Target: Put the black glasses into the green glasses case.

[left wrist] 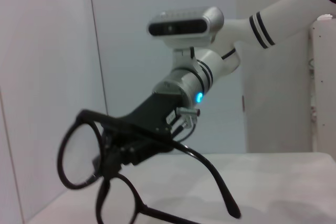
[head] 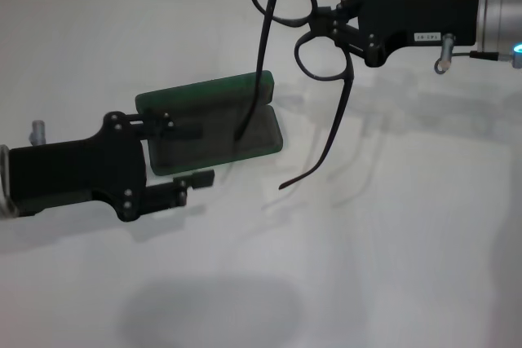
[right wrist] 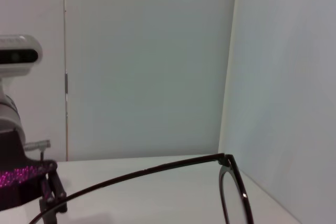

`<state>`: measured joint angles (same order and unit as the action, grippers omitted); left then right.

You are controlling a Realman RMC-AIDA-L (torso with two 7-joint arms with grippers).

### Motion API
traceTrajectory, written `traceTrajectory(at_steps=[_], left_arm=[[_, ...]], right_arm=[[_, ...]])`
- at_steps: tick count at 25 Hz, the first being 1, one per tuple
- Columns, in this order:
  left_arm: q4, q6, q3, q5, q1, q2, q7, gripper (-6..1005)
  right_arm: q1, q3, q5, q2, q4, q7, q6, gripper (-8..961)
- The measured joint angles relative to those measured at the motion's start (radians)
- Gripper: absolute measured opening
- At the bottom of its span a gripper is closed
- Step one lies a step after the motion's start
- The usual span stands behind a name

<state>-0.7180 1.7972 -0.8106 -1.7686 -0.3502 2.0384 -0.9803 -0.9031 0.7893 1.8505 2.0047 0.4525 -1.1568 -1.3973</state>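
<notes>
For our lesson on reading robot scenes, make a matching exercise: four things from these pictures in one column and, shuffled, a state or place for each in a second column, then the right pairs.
Column one:
1. black glasses
2. green glasses case
3. left gripper
4. right gripper

Column two:
A. lying open on the white table
B. open, one finger above the case and the other just past its edge
C. held up in the air, temple arms unfolded and hanging down
D. shut on the frame between the two lenses

Pairs: 1-C, 2-A, 3-B, 4-D
</notes>
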Motion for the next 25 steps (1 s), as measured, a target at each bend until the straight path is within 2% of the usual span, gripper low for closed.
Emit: traceTrajectory(at_steps=[3, 6, 8, 16, 22, 25], left_arm=[[0.027, 0.006, 0.016, 0.01, -0.001, -0.004, 0.044, 607], [0.047, 0.018, 0.02, 0.038, 0.001, -0.008, 0.086, 471], [0.049, 0.029, 0.02, 0.055, 0.004, -0.009, 0.106, 380], [0.067, 0.1, 0.02, 0.109, -0.012, -0.008, 0.202, 145], [0.079, 0.137, 0.014, 0.138, -0.043, 0.003, 0.243, -3], [0.08, 0.162, 0.011, 0.138, -0.063, 0.012, 0.246, -1]], right_arm=[[0.0, 0.016, 0.005, -0.004, -0.006, -0.002, 0.003, 51], [0.002, 0.019, 0.005, -0.005, -0.012, 0.002, 0.005, 51], [0.006, 0.019, 0.005, -0.002, -0.012, 0.006, 0.006, 51], [0.013, 0.014, -0.009, 0.005, -0.012, 0.021, -0.036, 51], [0.019, 0.014, -0.048, 0.006, -0.014, 0.023, -0.094, 51], [0.018, 0.012, -0.048, 0.006, -0.019, 0.017, -0.115, 51]])
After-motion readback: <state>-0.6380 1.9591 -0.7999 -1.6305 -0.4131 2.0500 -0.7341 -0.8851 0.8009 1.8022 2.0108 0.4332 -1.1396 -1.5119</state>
